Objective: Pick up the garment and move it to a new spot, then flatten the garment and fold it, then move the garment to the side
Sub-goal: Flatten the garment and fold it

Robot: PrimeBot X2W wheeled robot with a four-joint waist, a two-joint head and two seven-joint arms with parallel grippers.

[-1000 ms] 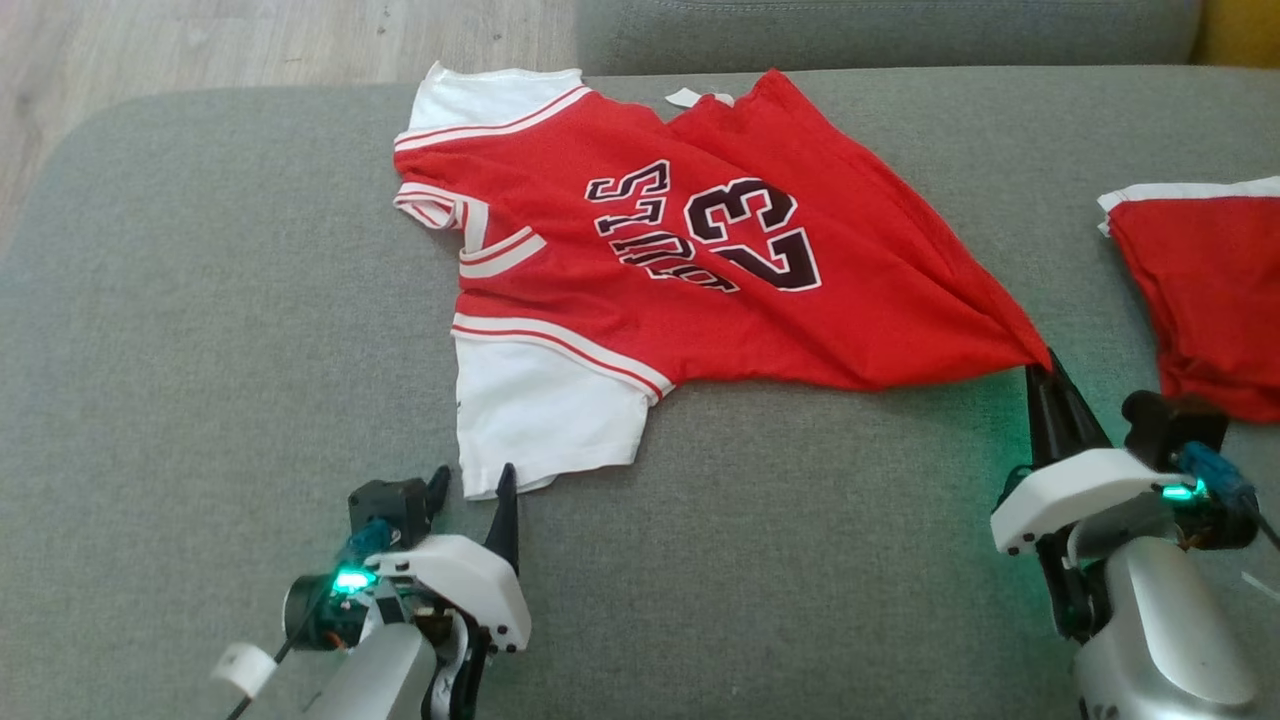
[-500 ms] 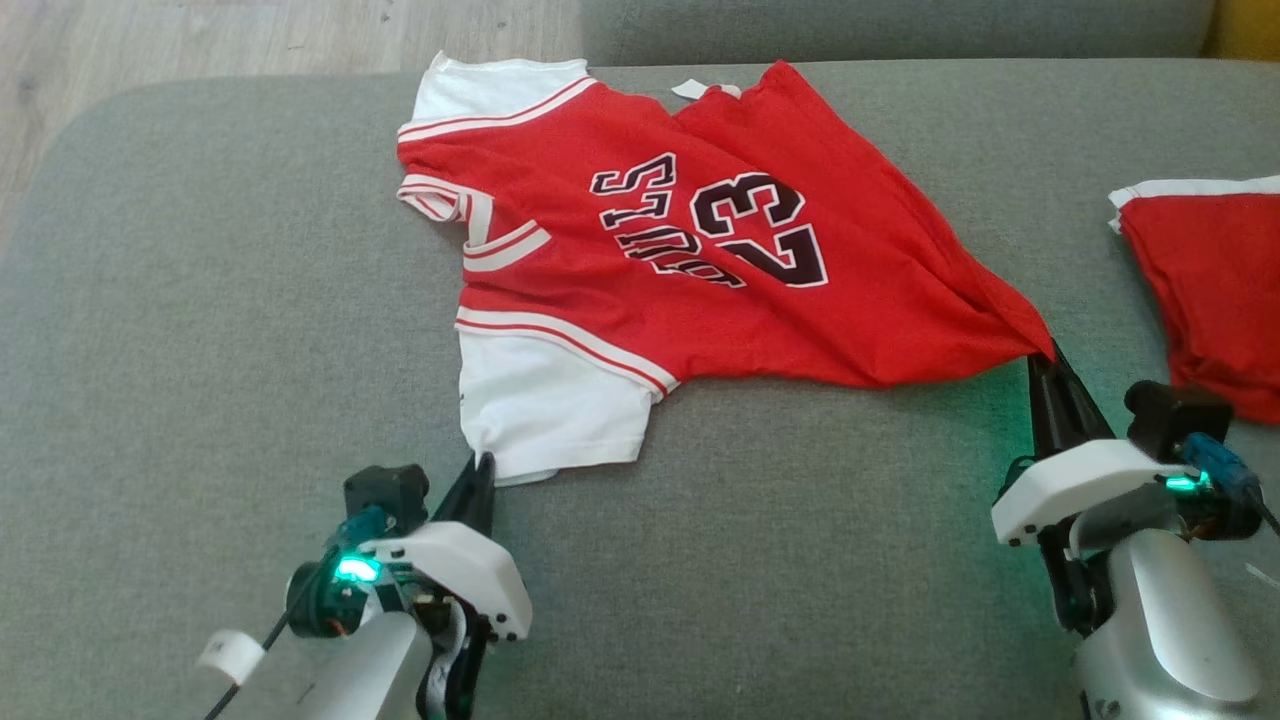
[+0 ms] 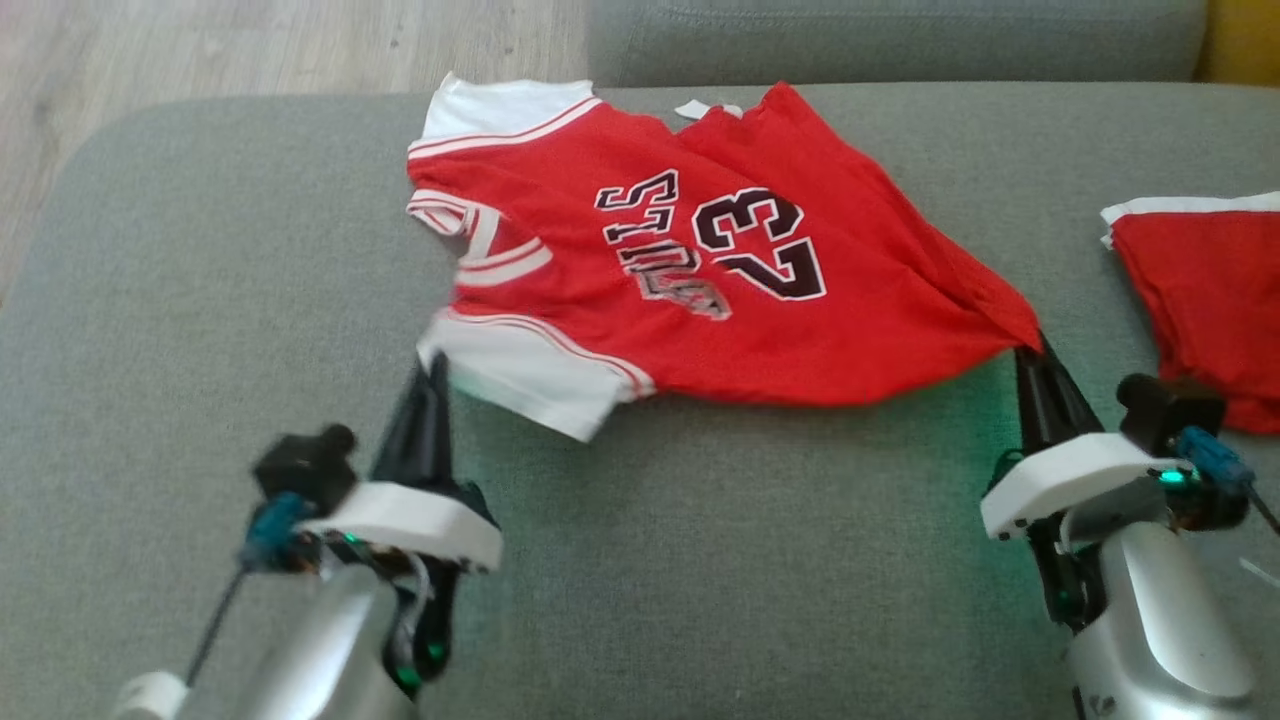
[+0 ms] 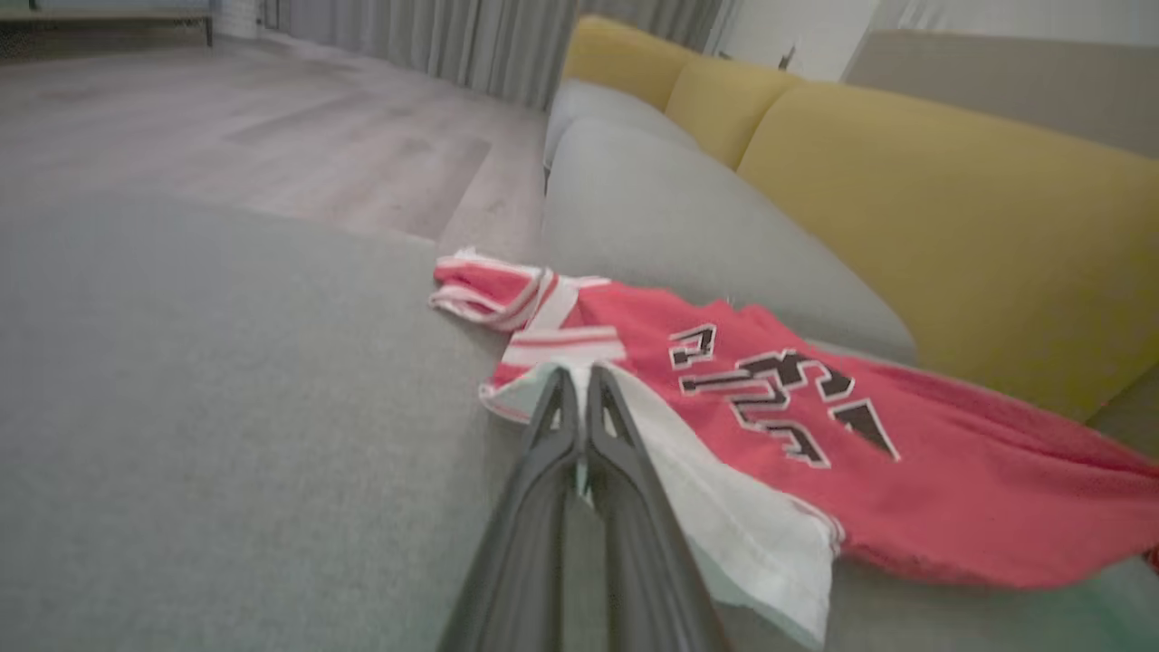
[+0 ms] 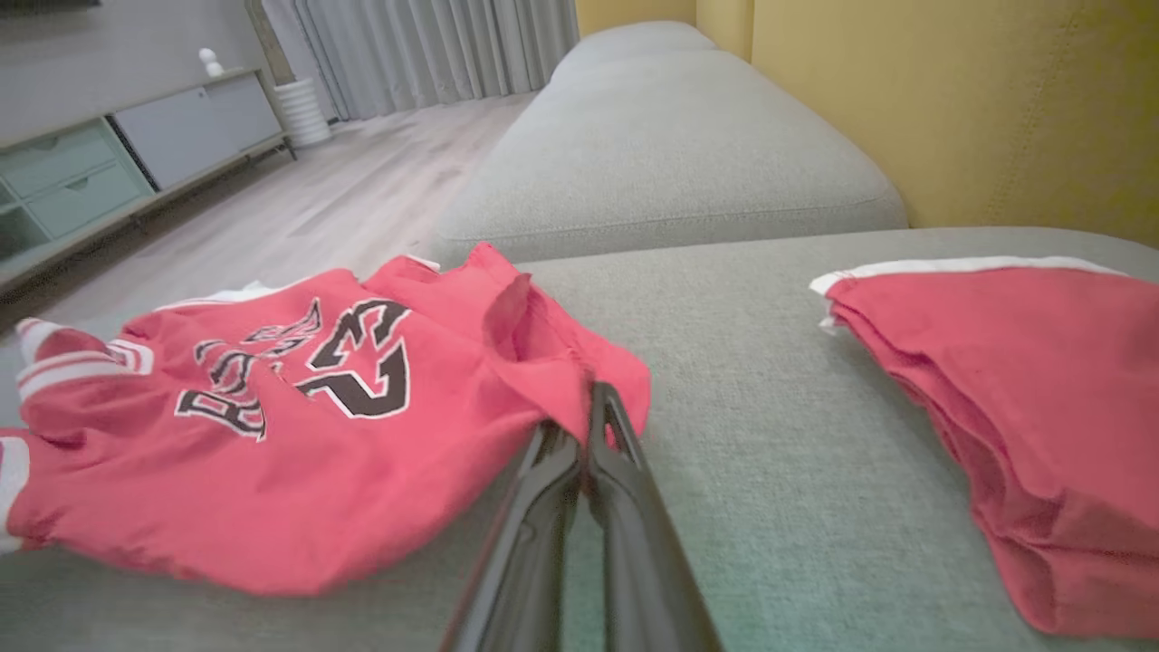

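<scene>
Our left hand point(image 3: 435, 368) pinches the jersey point(image 3: 800, 340) at seven o'clock, right hand point(image 3: 1030, 352) at four, so it lifts spread.

We are reading one number and one word, both printed in black with white outlines on the red jersey point(image 3: 830, 340). In the head view the number 23 point(image 3: 760, 245) is lying sideways, its tops pointing toward 9 o'clock. At its 9 o'clock side the lettering point(image 3: 655, 235) is running from 5 toward 11 o'clock. We are making out "LLS" at its far end, while the opening letters are shining with glare.
</scene>
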